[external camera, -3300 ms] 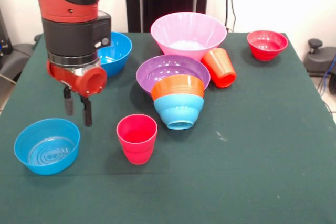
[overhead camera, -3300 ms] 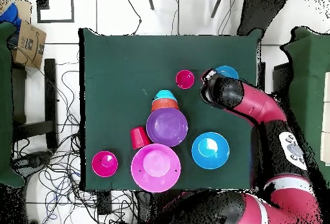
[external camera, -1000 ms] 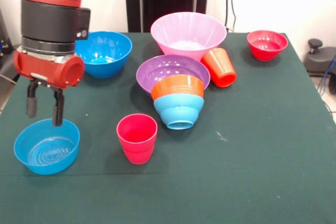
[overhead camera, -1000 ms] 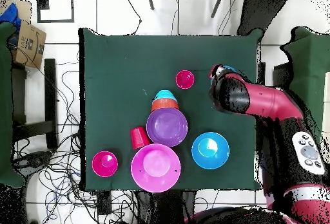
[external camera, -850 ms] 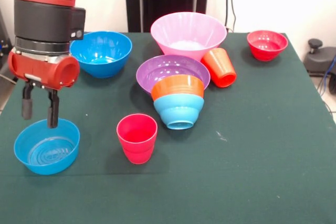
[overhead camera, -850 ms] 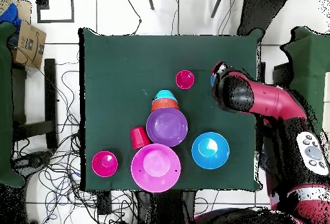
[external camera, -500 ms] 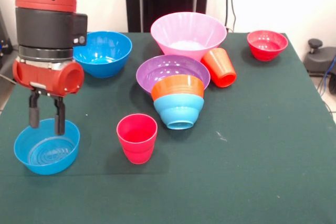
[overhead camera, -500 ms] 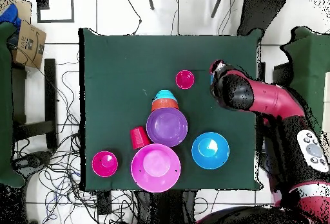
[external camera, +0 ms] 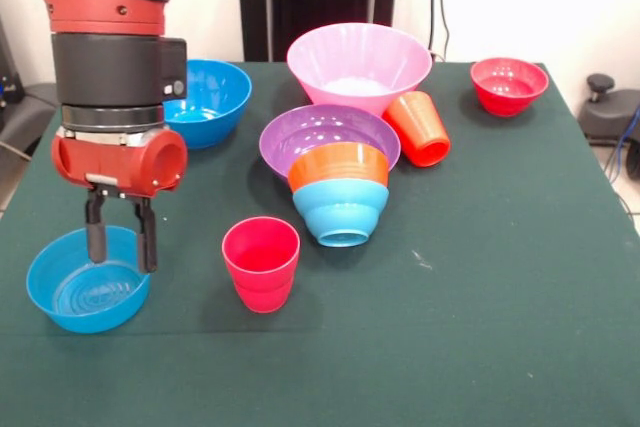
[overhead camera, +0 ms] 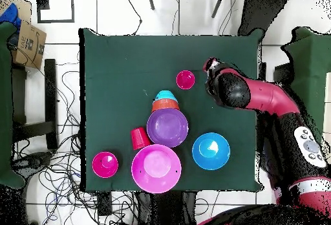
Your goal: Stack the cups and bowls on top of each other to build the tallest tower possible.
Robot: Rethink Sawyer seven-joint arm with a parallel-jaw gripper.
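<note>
In the front view, a small blue bowl [external camera: 88, 279] sits lowest and leftmost; the gripper [external camera: 121, 243], fingers parted and holding nothing, hovers above its right side; a deep blue bowl [external camera: 205, 99] lies behind it; to its right stands a pinkish-red cup [external camera: 261, 263], then the tower [external camera: 340, 192], orange bowl nested in light-blue, against a purple bowl [external camera: 320, 134]; farther right, a tipped orange-red cup [external camera: 420, 129] and a small red bowl [external camera: 509, 84].

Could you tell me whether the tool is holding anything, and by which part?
Nothing is held: the open tool hovers above the small blue bowl.
</note>
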